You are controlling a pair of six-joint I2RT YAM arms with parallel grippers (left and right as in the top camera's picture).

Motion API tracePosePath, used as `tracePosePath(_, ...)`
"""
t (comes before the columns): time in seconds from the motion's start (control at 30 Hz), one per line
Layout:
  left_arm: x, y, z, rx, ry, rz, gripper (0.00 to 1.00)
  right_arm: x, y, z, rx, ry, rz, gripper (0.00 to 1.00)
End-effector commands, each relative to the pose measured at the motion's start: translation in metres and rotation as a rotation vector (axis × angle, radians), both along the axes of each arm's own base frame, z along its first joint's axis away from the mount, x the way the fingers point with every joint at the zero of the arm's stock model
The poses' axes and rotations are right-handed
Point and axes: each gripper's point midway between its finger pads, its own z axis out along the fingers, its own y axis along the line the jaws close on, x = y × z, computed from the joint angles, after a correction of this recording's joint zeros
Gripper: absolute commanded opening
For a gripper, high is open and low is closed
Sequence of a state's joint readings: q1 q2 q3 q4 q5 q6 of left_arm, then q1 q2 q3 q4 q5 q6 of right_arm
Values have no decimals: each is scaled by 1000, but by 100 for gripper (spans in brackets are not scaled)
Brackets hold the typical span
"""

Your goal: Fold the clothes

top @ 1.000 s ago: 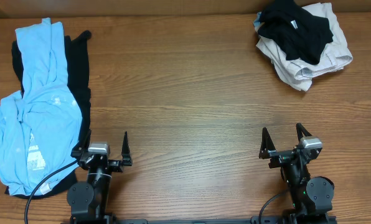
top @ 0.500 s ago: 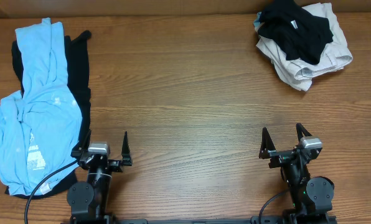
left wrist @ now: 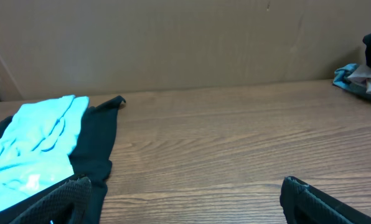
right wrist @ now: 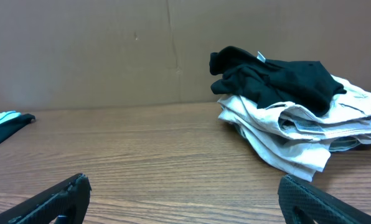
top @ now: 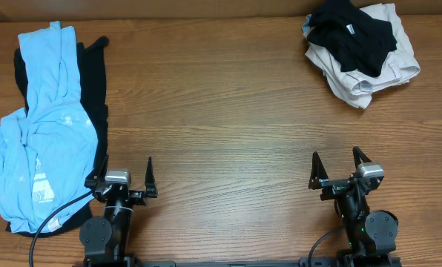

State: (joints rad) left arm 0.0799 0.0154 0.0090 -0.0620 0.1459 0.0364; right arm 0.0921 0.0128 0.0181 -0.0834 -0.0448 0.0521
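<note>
The T-shirt (top: 352, 35) lies crumpled at the far right of the table (top: 221, 111), on top of the trousers (top: 388, 70). Its outline is hard to read, and its far edge is cut off in the overhead view. A white label (top: 350, 28) shows on it. A sliver of blue cloth (top: 306, 30) peeks out at the pile's left edge; what it belongs to cannot be told.

At the left, a blue shirt (top: 47, 126) covers most of a black garment (top: 96, 89), of which only a strip along the right side and one far corner show. The near left folds of the blue shirt run to the frame edge.

There are two piles, with at least two garments in each, and two end effectors. The left end effector (top: 124, 167) and right end effector (top: 335, 159) sit at the near edge, each with its fingers spread wide and holding nothing. The left one is just beside the blue shirt's near right edge.

Bare wood runs between the piles, out to the far wall (right wrist: 111, 50).
</note>
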Motion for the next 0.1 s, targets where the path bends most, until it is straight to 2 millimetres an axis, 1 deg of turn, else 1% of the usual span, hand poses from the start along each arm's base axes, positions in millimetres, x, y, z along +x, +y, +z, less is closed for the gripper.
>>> tracePosePath(0.0, 0, -2, 0, -3, -6, -10, 100, 0, -2, -2, 1, -1, -11, 100)
tracePosePath(0.07, 0, -2, 0, -3, -6, -10, 100, 0, -2, -2, 1, -1, -11, 100)
